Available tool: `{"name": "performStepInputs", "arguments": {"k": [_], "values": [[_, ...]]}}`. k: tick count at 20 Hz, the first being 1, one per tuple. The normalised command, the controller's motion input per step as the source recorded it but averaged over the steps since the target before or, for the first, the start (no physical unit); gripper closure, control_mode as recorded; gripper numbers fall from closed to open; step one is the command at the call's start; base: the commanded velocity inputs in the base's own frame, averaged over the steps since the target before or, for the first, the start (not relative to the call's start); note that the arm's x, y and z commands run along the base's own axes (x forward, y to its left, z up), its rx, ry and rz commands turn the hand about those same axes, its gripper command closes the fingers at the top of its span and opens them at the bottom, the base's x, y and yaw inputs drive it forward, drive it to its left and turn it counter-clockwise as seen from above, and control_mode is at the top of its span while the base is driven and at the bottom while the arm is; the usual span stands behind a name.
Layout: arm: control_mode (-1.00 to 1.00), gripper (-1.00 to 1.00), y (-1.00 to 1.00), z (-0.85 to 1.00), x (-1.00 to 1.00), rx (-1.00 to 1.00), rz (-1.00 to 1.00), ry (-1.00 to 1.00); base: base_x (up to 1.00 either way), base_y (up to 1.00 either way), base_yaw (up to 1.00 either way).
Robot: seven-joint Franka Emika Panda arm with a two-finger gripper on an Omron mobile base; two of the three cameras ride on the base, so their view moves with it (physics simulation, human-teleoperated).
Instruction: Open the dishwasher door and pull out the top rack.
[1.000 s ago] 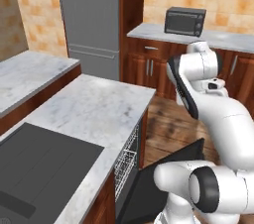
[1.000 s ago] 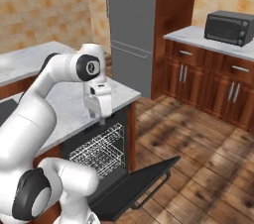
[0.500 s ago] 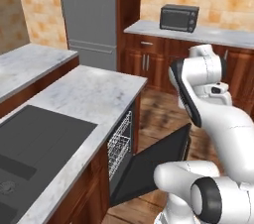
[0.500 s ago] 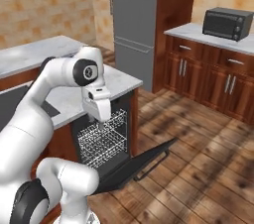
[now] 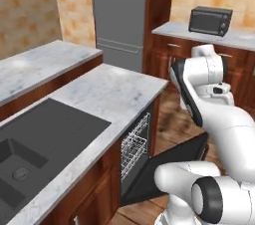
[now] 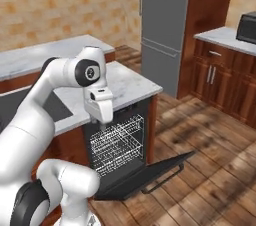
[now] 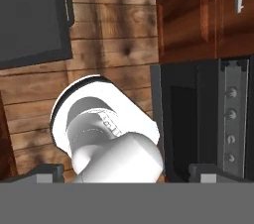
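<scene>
Wood-floored kitchen: the dishwasher door (image 6: 145, 172) slants partly open; the top rack (image 6: 117, 132) sits inside the cavity, just below and beyond the gripper (image 6: 103, 125), whose jaws hang wide apart, empty.

the top rack (image 5: 133, 145) – partly hidden inside; the hand (image 6: 102, 126) blocks some

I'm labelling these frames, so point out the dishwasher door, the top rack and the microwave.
dishwasher door (image 6: 145, 175), right base view, inner face of lowered panel.
top rack (image 6: 117, 132), right base view, white wire front.
microwave (image 5: 210, 21), left base view, front face.
</scene>
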Motion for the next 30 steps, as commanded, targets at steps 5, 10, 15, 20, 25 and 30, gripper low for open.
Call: {"name": "performStepInputs", "arguments": {"k": [5, 10, 15, 20, 25, 30], "values": [[1.00, -1.00, 0.00, 0.00, 0.00, 0.00, 0.00, 0.00, 0.23, -0.16, 0.35], [1.00, -1.00, 0.00, 0.00, 0.00, 0.00, 0.00, 0.00, 0.18, -0.25, 0.38], [1.00, -1.00, 0.00, 0.00, 0.00, 0.00, 0.00, 0.00, 0.06, -0.37, 0.37], [1.00, -1.00, 0.00, 0.00, 0.00, 0.00, 0.00, 0.00, 0.00, -0.46, 0.34], [1.00, -1.00, 0.00, 0.00, 0.00, 0.00, 0.00, 0.00, 0.00, -0.47, 0.22], [-1.00, -1.00, -0.67, 0.00, 0.00, 0.10, 0.10, -0.05, 0.00, 0.00, 0.00]]}}
